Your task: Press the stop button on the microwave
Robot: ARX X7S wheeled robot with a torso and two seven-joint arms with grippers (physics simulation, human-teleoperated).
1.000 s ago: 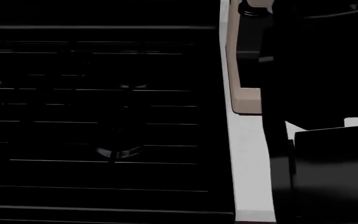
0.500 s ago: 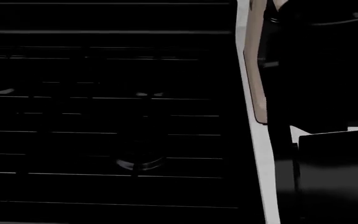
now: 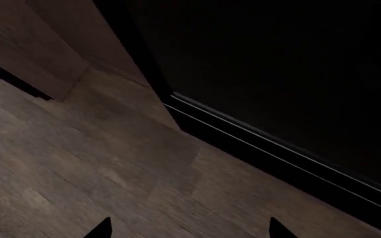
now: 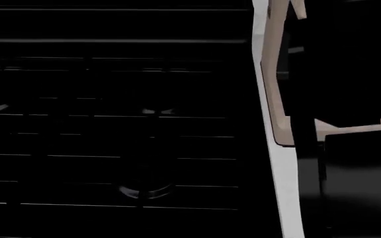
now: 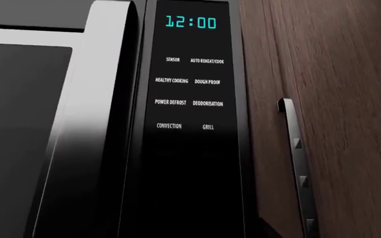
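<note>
Right wrist view sits close to the microwave (image 5: pixel 111 124), looking up its front face. Control panel (image 5: pixel 189 119) is a tall black strip, clock display (image 5: pixel 190 22) reads 12:00 in cyan at its upper end. Legible labels under it, in two columns: SENSOR, AUTO REHEAT/COOK, HEALTHY COOKING, DOUGH PROOF, POWER DEFROST, DEODORISATION, CONVECTION, GRILL. Panel area past the GRILL row is plain dark, no stop button legible anywhere in frame. Silver door handle (image 5: pixel 95 114) runs just beside the panel, dark door glass (image 5: pixel 12 139) on its far side. On the panel's other side, a dark wood cabinet door (image 5: pixel 336 99) with a thin metal pull (image 5: pixel 295 163). Right gripper's dark fingertips just show at the bottom edge of its own view, spread apart.

Left wrist view: two dark fingertips (image 3: pixel 101 229) of the left gripper (image 3: pixel 189 230) poke in at the frame edge, spread wide with nothing between them. They hang over a wood-grain floor (image 3: pixel 78 168), next to a black appliance base (image 3: pixel 277 89) with a thin bright trim line.

Head view is mostly black: cooktop grates (image 4: pixel 111 134) fill the left side, a white countertop strip (image 4: pixel 280 168) runs down beside them, dark shapes on the right too murky to identify
</note>
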